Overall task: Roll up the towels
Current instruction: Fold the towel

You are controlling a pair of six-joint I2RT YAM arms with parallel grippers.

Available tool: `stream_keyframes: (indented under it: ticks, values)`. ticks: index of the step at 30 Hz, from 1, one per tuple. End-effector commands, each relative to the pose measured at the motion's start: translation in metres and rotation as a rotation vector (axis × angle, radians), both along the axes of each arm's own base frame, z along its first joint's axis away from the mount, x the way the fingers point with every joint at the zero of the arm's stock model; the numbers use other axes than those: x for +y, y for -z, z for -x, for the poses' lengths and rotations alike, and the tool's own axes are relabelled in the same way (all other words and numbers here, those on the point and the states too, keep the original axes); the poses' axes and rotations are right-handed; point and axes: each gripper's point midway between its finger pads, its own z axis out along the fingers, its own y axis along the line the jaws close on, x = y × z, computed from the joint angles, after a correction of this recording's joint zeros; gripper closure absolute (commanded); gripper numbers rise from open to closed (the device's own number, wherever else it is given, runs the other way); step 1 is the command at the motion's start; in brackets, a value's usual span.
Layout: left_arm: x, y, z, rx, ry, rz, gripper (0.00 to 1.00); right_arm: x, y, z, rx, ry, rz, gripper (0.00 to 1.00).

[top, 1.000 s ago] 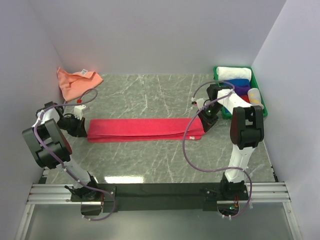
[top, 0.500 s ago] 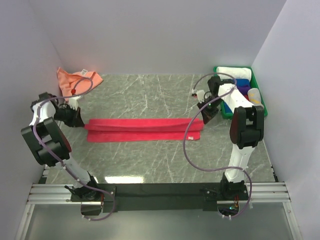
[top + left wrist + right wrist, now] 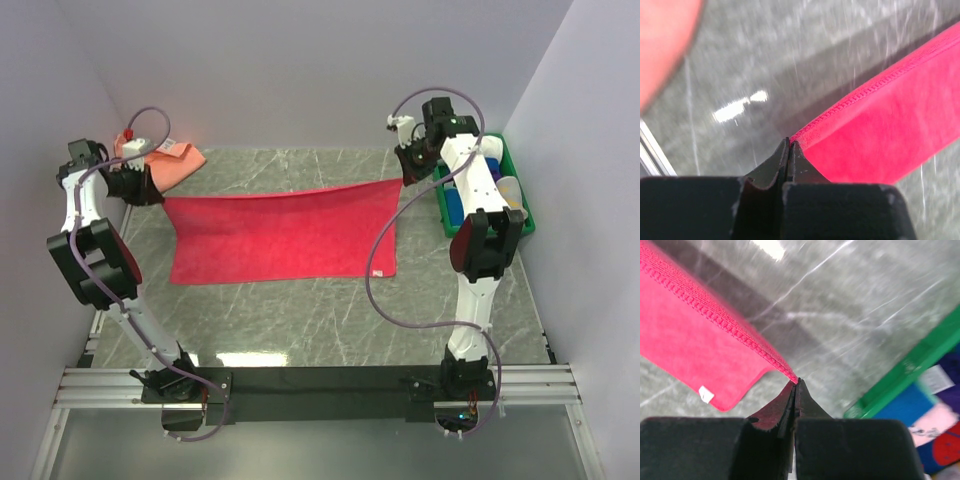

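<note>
A crimson pink towel (image 3: pixel 280 232) hangs stretched between both grippers above the marble table, its lower edge resting on the surface. My left gripper (image 3: pixel 152 192) is shut on the towel's far left corner (image 3: pixel 812 131), and the stitched hem runs away up and right from the jaw tips. My right gripper (image 3: pixel 402 177) is shut on the far right corner (image 3: pixel 790 374); a small white tag (image 3: pixel 704 393) shows on the lower corner below. A salmon orange towel (image 3: pixel 165 160) lies crumpled at the back left.
A green tray (image 3: pixel 518 205) stands at the back right behind the right arm, holding rolled towels, blue (image 3: pixel 905 400) among them. White walls close in on the left, right and back. The arms' base rail (image 3: pixel 320 385) runs along the near edge.
Both grippers rose and moved toward the back, lifting the far edge of the folded crimson towel. It opened from a narrow strip into a wide hanging sheet.
</note>
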Motion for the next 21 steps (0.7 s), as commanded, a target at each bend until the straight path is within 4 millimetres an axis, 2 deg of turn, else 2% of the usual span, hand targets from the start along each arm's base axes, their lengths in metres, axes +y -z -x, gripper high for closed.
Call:
stream_keyframes:
  ticks: [1, 2, 4, 5, 8, 13, 15, 16, 19, 21]
  values:
    - [0.000, -0.036, -0.038, -0.119, -0.052, 0.018, 0.99, -0.009, -0.020, -0.022, -0.072, 0.064, 0.005, 1.00]
    - [0.000, -0.042, -0.045, -0.138, -0.061, 0.022, 0.99, -0.009, -0.015, -0.023, -0.063, 0.064, 0.007, 1.00]
    - [-0.001, -0.041, -0.047, -0.135, -0.059, 0.025, 0.99, -0.009, -0.011, -0.022, -0.045, 0.059, 0.006, 1.00]
    - [-0.003, -0.038, -0.045, -0.125, -0.048, 0.019, 0.99, -0.008, -0.010, -0.019, -0.040, 0.052, 0.002, 1.00]
    - [-0.003, -0.026, -0.036, -0.101, -0.023, -0.007, 0.99, -0.008, 0.010, -0.002, 0.023, 0.036, 0.008, 1.00]
    - [-0.005, 0.000, -0.004, -0.029, 0.011, -0.058, 0.99, -0.011, 0.028, 0.018, 0.073, 0.003, 0.026, 1.00]
    - [0.002, 0.006, 0.006, -0.017, -0.002, -0.077, 0.99, -0.013, 0.036, 0.030, 0.097, -0.010, 0.033, 1.00]
    - [0.000, 0.017, 0.017, 0.017, 0.000, -0.059, 0.99, -0.013, 0.038, 0.033, 0.104, -0.015, 0.034, 1.00]
    - [0.000, 0.029, 0.039, 0.051, 0.020, -0.050, 0.99, -0.012, 0.047, 0.049, 0.134, -0.023, 0.026, 1.00]
    - [-0.001, 0.027, 0.049, 0.033, 0.045, -0.058, 0.99, -0.012, 0.053, 0.060, 0.158, -0.034, 0.021, 1.00]
